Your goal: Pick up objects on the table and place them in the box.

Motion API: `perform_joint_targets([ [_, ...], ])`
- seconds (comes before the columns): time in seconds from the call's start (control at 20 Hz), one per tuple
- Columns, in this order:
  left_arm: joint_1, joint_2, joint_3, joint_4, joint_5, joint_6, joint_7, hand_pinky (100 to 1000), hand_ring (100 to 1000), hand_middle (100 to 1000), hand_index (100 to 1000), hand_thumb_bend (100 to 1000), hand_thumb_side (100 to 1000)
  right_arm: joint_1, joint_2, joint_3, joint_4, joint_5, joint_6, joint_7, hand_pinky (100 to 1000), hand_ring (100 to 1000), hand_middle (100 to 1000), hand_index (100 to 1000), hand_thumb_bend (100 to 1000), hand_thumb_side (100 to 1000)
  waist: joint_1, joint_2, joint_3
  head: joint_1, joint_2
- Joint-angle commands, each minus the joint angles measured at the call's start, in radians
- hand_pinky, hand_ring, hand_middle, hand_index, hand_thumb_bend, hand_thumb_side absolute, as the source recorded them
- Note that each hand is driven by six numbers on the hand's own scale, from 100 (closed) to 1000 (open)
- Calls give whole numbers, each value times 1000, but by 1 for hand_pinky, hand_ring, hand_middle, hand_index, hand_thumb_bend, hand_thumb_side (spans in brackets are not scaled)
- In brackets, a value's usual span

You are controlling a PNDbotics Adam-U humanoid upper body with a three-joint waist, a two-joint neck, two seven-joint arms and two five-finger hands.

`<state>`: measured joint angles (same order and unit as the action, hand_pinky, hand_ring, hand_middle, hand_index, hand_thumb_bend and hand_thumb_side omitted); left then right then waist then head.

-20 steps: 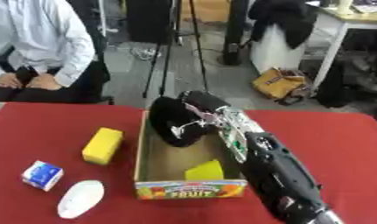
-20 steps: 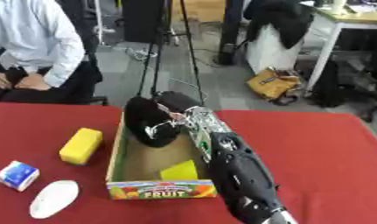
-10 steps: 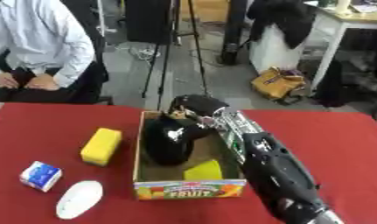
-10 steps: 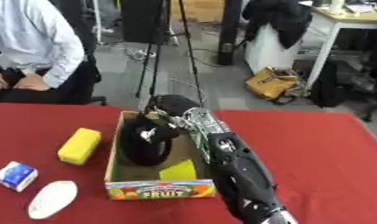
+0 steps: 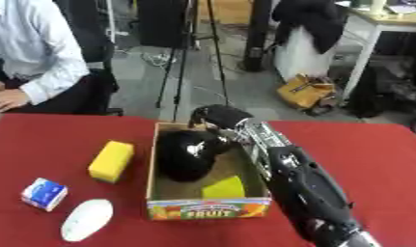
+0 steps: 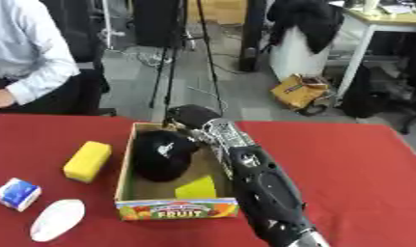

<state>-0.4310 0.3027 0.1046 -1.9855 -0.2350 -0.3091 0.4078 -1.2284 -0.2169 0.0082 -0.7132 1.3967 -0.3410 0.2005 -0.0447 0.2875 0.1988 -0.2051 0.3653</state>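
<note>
A black cap (image 5: 187, 154) sits low inside the fruit box (image 5: 208, 213) beside a yellow piece (image 5: 224, 187), the right hand (image 5: 217, 117) at the box's far rim, fingers open by the cap's edge. Letting go cleanly calls for opening fully before lifting clear. A yellow sponge (image 5: 110, 160), small carton (image 5: 44, 194) and white object (image 5: 86, 219) wait on the red surface (image 5: 371, 159).

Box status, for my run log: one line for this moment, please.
right hand: over box far end | black cap: in box with yellow item | outside: sponge, carton, white object
</note>
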Motion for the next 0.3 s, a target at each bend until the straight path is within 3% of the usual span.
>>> perform_joint_targets([
  [0.05, -9, 18, 8, -14, -2, 0, 2, 927, 891, 823, 789, 100, 856, -29, -28, -9, -16, 8, 8, -9, 979, 963, 886, 847, 242, 841, 7, -26, -2, 4, -2],
  [0.3, -5, 21, 11, -14, -5, 1, 5, 928, 891, 823, 789, 100, 855, -28, -56, -10, -89, -42, 8, -18, 959, 949, 870, 835, 197, 842, 11, -28, -12, 18, 4],
])
